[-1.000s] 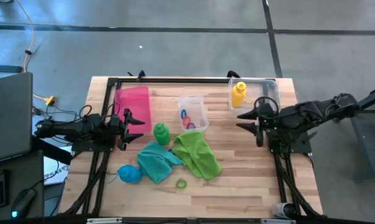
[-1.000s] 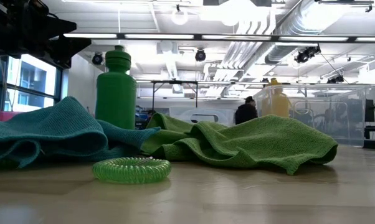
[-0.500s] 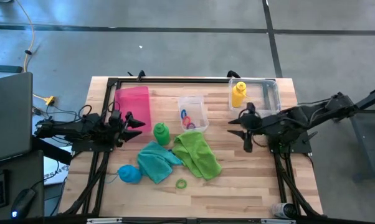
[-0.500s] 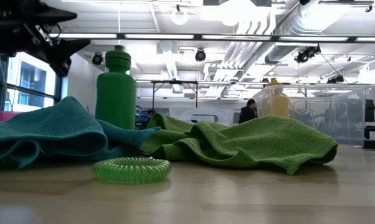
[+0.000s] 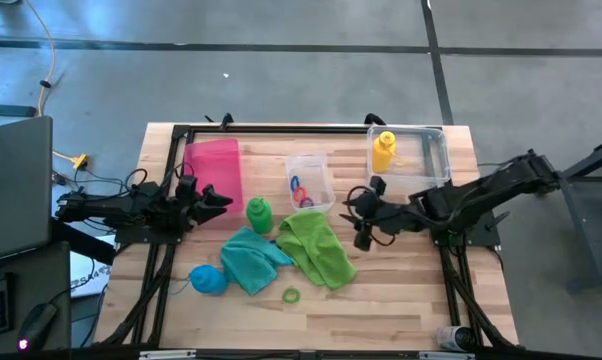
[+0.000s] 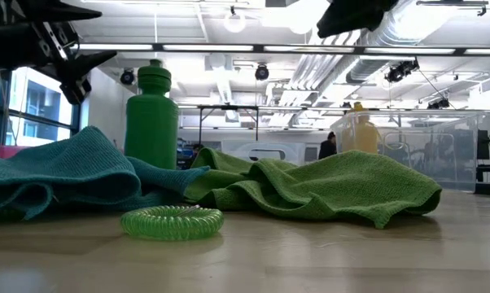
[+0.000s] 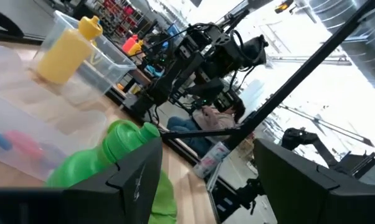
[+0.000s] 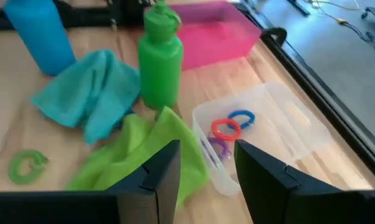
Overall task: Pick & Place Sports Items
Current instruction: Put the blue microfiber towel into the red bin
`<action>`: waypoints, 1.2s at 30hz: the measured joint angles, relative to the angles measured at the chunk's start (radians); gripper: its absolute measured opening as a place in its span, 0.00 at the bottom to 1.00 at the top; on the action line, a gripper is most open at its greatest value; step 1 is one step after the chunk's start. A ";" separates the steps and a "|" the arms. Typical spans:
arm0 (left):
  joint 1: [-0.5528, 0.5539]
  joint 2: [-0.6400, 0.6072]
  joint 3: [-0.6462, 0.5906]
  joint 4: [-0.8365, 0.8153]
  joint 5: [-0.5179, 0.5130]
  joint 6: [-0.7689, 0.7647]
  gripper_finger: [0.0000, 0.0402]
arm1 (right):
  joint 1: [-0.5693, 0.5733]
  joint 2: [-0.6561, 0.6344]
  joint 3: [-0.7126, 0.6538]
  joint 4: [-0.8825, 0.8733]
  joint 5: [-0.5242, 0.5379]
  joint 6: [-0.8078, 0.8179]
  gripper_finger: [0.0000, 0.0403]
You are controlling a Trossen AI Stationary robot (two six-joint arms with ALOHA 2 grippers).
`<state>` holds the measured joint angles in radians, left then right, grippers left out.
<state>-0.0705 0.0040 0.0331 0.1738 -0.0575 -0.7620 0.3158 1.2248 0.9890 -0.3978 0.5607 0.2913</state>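
Wooden table (image 5: 401,290) below, my empty, half-open right gripper (image 5: 362,218) probably should settle squarely over the lime green towel (image 5: 316,247) before pinching.

The dark right gripper (image 5: 359,215) reaches out over the table, fingers apart. The dark left gripper (image 5: 221,198) turns in place, fingers apart too.

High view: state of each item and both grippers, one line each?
left gripper: open, empty, beside the green bottle
right gripper: open, empty, near the lime green towel
green bottle: upright on the table
yellow bottle: inside the larger clear box
blue bottle: on the table by the teal towel
teal towel: crumpled
lime green towel: crumpled
small clear box: holds coloured rings
green ring: loose on the table
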 joint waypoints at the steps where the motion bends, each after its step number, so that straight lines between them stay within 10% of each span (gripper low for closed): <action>1: 0.000 0.000 0.004 0.000 -0.003 -0.001 0.62 | -0.012 -0.007 -0.011 0.045 -0.008 -0.006 0.35; 16: 0.000 0.113 0.204 -0.001 -0.151 0.223 0.47 | -0.273 -0.481 -0.701 0.957 -0.440 -0.065 0.35; 36: 0.000 0.821 0.961 -0.519 -0.128 0.509 0.46 | -0.435 -0.688 -0.812 0.620 -0.673 -0.035 0.35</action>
<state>-0.0708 0.8247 0.9939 -0.3456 -0.1852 -0.2530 -0.1191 0.5365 0.1768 0.2219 -0.1126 0.2560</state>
